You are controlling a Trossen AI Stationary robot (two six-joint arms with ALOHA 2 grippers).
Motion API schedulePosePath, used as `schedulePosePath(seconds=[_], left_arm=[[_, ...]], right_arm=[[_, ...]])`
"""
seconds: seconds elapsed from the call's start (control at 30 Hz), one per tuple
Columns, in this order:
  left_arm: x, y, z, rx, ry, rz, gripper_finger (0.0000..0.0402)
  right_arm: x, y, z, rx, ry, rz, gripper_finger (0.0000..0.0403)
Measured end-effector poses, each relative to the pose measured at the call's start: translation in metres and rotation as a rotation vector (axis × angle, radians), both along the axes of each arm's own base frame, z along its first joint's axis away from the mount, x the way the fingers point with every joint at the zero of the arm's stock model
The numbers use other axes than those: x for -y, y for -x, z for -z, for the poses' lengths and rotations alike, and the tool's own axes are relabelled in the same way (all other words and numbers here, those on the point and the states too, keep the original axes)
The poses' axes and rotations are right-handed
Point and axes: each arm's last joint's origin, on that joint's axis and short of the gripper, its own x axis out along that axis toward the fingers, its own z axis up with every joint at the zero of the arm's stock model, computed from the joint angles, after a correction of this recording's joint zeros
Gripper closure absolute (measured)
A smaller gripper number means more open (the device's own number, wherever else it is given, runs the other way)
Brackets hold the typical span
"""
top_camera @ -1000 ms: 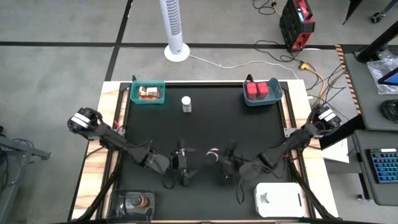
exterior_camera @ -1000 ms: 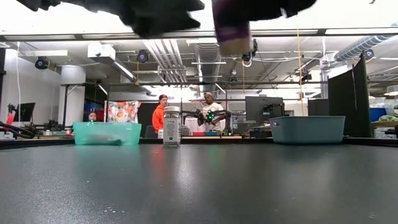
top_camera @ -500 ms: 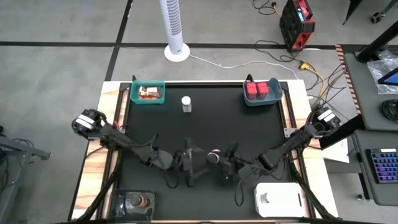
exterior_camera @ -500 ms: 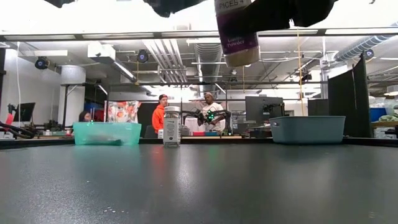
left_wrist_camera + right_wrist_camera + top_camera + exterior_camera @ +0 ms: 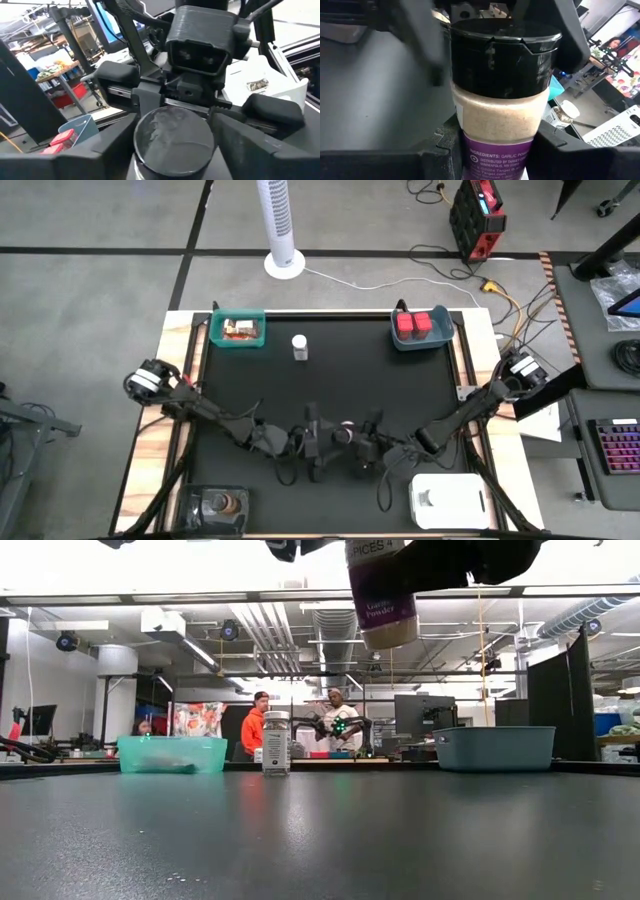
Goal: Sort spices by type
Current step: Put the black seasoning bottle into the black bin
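A garlic powder bottle (image 5: 497, 100) with a black cap and a purple label hangs upright in the air near the table's near middle (image 5: 345, 432). My right gripper (image 5: 356, 442) is shut on it. My left gripper (image 5: 324, 444) is open and close on the bottle's left, its fingers (image 5: 105, 147) standing on either side of the black cap (image 5: 174, 132). I cannot tell whether they touch the cap. A white-capped bottle (image 5: 299, 347) stands on its base at the far middle. My right gripper pinches the bottle between its two fingers (image 5: 440, 150) at the purple label (image 5: 495, 157), below the cap. It comes in level from the table's right. The bottle stays upright, cap up, and its bottom end (image 5: 388, 635) is lifted well clear of the table.
A teal bin (image 5: 238, 330) with packets sits at the far left. A blue-grey bin (image 5: 420, 327) with two red boxes sits at the far right. The clear tray (image 5: 220, 505) with jars is at the near left and the white tray (image 5: 448, 500) at the near right. People stand beyond the table.
My left gripper has moved steadily toward the table's right, up to the held bottle, and its fingers now stand around the cap. The bottle sank a little in the low view at first, then stayed put in my right gripper.
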Motion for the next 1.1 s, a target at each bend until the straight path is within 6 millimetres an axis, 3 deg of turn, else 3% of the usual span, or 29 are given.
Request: schedulePosePath(seconds=[0.17,0.7,0.93,1.1], left_arm=[[0.000,0.000,0.000,-0.001,0.000,-0.019,0.0216],[0.009,0.008,0.001,-0.022,-0.007,-0.092,0.0207],[0.035,0.037,-0.017,-0.034,0.068,-0.205,0.0208],[0.073,0.061,-0.058,-0.010,0.260,-0.194,0.0208]], right_arm=[[0.000,0.000,0.000,0.001,-0.012,-0.004,0.0246],[-0.003,0.002,-0.003,0.037,-0.086,0.014,0.0080],[-0.006,0.017,-0.017,0.029,-0.106,-0.010,0.0046],[-0.002,0.026,-0.027,0.025,-0.139,0.000,0.0045]])
